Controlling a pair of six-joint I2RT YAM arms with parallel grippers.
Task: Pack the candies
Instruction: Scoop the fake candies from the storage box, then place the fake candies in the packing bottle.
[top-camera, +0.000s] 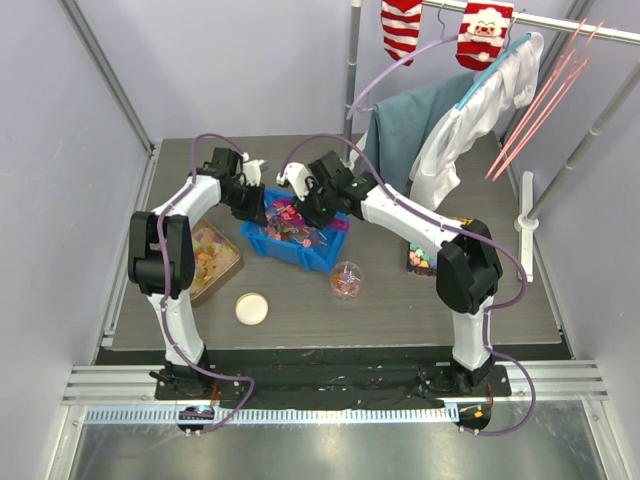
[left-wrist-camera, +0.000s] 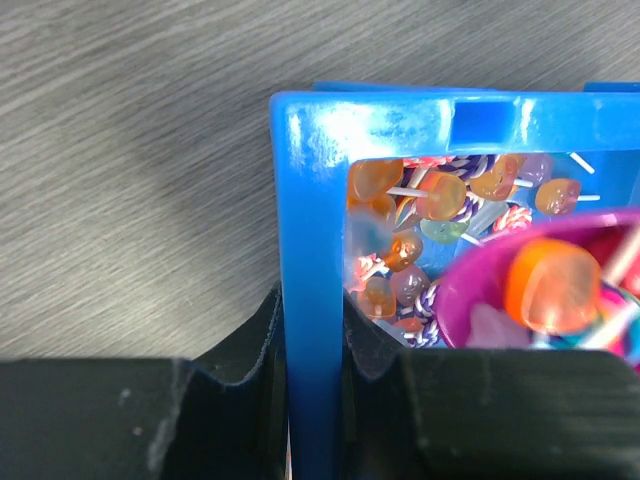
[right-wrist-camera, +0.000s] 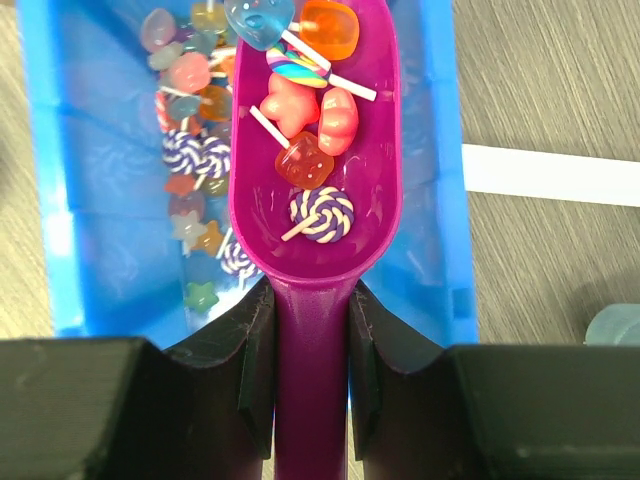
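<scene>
The candies (top-camera: 288, 222) are small and colourful and fill a blue bin (top-camera: 268, 243) at mid-table. My left gripper (top-camera: 258, 200) is shut on the bin's wall (left-wrist-camera: 310, 250), one finger outside and one inside, with candies (left-wrist-camera: 420, 200) beside it. My right gripper (top-camera: 312, 205) is shut on the handle of a magenta scoop (right-wrist-camera: 315, 330). The scoop is held over the bin (right-wrist-camera: 60, 200) and carries several candies (right-wrist-camera: 310, 110), including a purple swirl lollipop. More candies (right-wrist-camera: 190, 120) lie in the bin below it.
A small clear round container (top-camera: 346, 282) with a few candies stands in front of the bin, and a white lid (top-camera: 251, 308) lies to its left. A tray of orange-yellow gummies (top-camera: 210, 258) is at left, a tray of pastel sweets (top-camera: 420, 258) at right. Clothes (top-camera: 420, 125) hang behind.
</scene>
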